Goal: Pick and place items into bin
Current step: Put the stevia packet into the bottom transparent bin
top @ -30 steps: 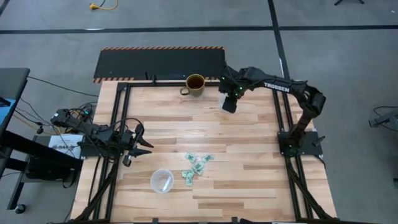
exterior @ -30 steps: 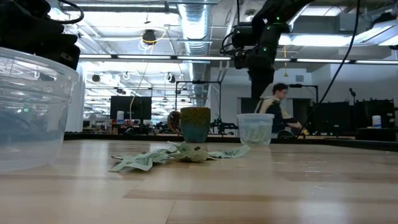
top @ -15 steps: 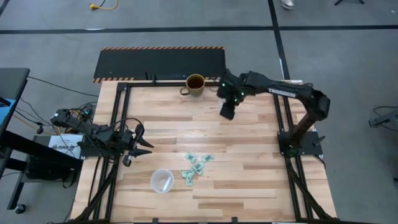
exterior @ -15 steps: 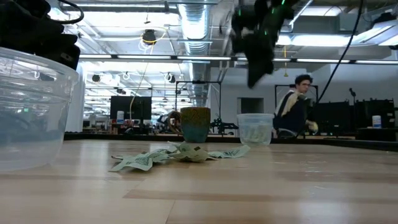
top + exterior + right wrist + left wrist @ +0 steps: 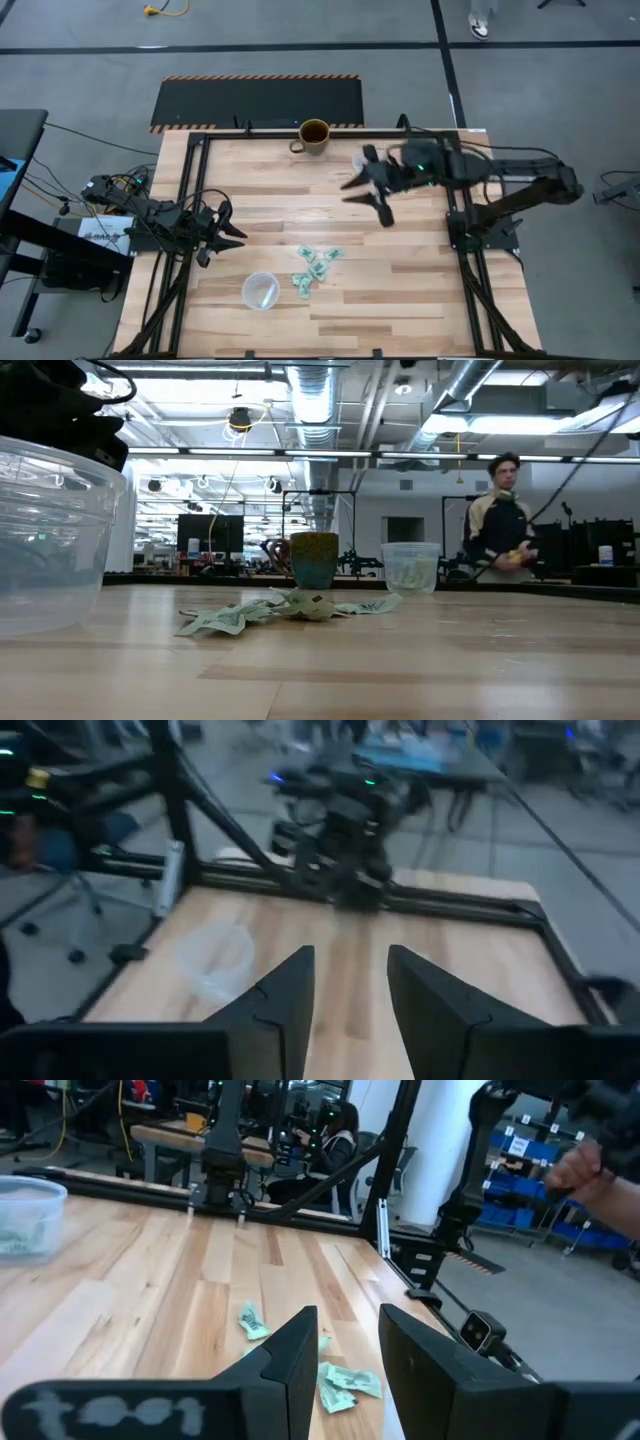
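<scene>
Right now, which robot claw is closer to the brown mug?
The right claw. It hangs over the table just beside the brown mug, toward the right arm's side. The left claw waits far off, near the table's left edge.

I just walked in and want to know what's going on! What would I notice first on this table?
First, the little heap of mint-green wrapped pieces lying near the table's front middle, with a clear plastic bin just beside them. Then the right tool, open and empty, hanging over the far half of the table near a brown mug. The left tool waits at the table's left edge.
</scene>
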### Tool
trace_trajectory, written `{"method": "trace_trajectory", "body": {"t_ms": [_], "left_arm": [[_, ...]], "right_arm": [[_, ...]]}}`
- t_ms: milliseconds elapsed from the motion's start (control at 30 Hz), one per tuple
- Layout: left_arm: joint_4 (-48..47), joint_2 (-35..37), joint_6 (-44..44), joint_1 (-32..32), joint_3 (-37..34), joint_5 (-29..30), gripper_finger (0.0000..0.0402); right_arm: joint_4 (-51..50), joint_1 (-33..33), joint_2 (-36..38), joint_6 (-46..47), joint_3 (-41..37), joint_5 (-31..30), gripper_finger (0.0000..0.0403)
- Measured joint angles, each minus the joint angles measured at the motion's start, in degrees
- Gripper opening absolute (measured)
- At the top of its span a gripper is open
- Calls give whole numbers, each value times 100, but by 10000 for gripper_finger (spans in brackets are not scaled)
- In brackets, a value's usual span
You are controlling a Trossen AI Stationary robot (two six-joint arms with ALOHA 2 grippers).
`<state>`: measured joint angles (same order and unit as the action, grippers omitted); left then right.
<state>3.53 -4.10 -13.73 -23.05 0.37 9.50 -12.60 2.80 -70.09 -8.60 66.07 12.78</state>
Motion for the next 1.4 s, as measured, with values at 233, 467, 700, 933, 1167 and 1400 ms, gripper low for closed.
{"method": "trace_trajectory", "body": {"t_ms": [233, 467, 700, 933, 1167, 1400], "left_arm": [[-29, -2, -662, 0, 83, 434, 98], [-25, 0, -316, 2, 520, 1147, 98], [-19, -2, -323, 2, 811, 1187, 98], [-23, -2, -595, 2, 963, 1036, 98], [-23, -2, -699, 1, 1033, 981, 98], [-22, -4, -742, 0, 1035, 886, 98]], "right_arm": [[1849, -628, 1297, 836, -2098, -110, 123], [2667, -1347, 1910, 998, -3322, -1245, 123], [3846, -1785, 2450, 488, -4463, -1240, 123], [4760, -1842, 3066, 412, -5650, -1262, 123], [5286, -1837, 3501, 454, -6553, -1287, 123], [4902, -1830, 3572, 658, -6562, -1308, 123]]}}
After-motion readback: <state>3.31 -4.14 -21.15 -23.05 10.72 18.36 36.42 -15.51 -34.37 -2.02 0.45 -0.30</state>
